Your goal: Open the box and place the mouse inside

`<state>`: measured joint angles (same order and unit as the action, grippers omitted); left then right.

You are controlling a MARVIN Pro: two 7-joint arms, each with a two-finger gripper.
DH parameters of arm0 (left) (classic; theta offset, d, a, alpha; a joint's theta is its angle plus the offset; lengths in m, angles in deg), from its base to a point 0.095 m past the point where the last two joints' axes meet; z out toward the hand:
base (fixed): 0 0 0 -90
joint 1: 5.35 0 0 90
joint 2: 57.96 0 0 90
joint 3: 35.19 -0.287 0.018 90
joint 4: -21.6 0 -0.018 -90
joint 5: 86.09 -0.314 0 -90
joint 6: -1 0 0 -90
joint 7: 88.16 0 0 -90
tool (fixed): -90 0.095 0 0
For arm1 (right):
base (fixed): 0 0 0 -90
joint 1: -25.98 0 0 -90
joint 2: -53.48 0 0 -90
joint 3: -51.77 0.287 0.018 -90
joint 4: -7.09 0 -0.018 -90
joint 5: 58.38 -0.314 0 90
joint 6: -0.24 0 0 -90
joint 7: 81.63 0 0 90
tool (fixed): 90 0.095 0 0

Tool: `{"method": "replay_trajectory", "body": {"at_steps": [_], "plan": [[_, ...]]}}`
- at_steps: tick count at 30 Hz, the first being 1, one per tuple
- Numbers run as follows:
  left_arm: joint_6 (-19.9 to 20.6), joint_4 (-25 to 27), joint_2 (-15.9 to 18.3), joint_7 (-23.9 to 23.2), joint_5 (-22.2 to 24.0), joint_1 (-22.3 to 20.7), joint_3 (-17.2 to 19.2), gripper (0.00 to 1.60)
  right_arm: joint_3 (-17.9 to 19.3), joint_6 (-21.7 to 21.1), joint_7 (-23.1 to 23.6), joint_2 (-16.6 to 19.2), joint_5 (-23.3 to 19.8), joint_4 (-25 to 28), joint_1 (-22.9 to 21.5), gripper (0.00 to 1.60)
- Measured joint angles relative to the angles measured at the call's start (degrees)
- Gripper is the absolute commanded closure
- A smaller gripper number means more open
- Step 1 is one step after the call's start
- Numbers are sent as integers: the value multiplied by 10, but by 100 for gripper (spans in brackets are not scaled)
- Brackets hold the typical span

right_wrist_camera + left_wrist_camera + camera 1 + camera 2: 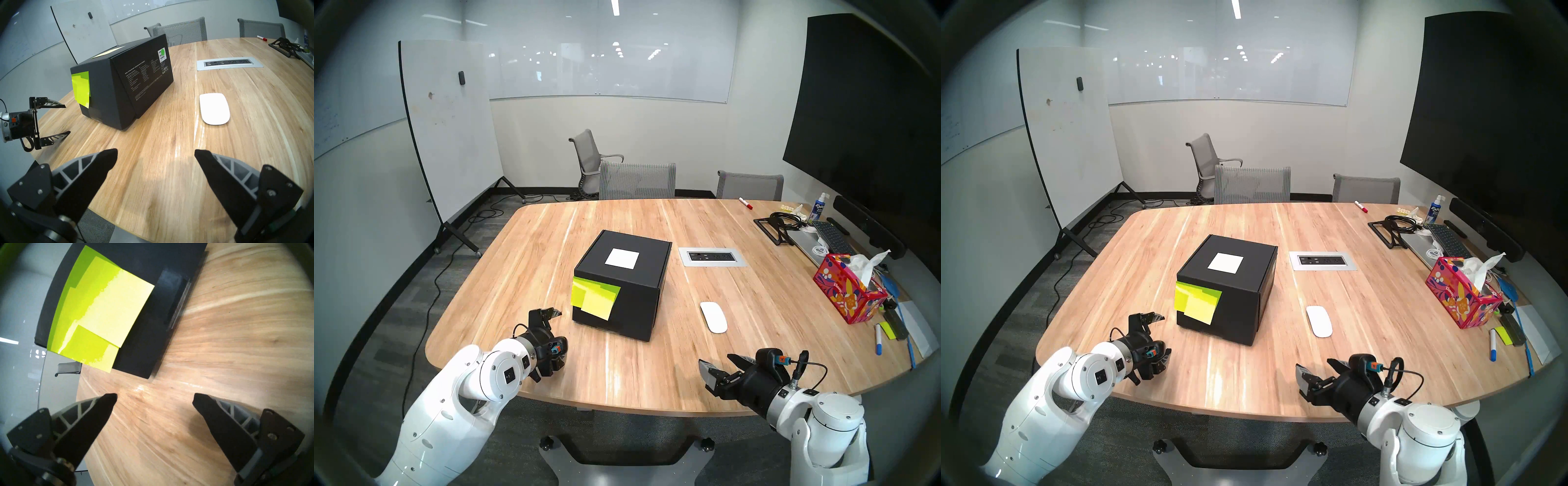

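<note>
The black box [626,288] stands shut in the middle of the wooden table [619,373], with a white label [622,258] on its lid and yellow-green sticky notes [594,298] on the front flap. The white mouse [713,317] lies flat to the right of the box [119,81]. My left gripper [561,336] hovers open just left of the flap, empty and turned on its side, facing the sticky notes [102,310]. My right gripper [717,363] is open and empty near the table's front edge, short of the mouse [214,108].
A silver power outlet panel [712,257] is set into the table behind the mouse. A red floral tissue box [846,292], a keyboard [831,236], cables and markers crowd the right edge. Grey chairs [636,180] stand behind the table, and a whiteboard [449,129] at the left.
</note>
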<state>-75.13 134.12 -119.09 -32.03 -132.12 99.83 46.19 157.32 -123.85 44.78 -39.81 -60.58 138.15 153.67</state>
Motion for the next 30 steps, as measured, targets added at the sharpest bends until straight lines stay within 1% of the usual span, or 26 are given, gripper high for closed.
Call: {"method": "replay_trajectory", "body": {"at_steps": [9,20,24,30], "plan": [[32,13,-7,-26,-8,-4,-8,0,0,0,1,-1,1,0,0,0],[91,21,-32,-48,-14,-16,-23,0,1,0,2,-1,2,0,0,0],[106,17,-43,-47,-20,-23,-32,0,1,0,2,-2,2,0,0,0],[119,0,-62,-27,-27,-37,-43,0,1,0,2,-2,2,0,-1,0]]}}
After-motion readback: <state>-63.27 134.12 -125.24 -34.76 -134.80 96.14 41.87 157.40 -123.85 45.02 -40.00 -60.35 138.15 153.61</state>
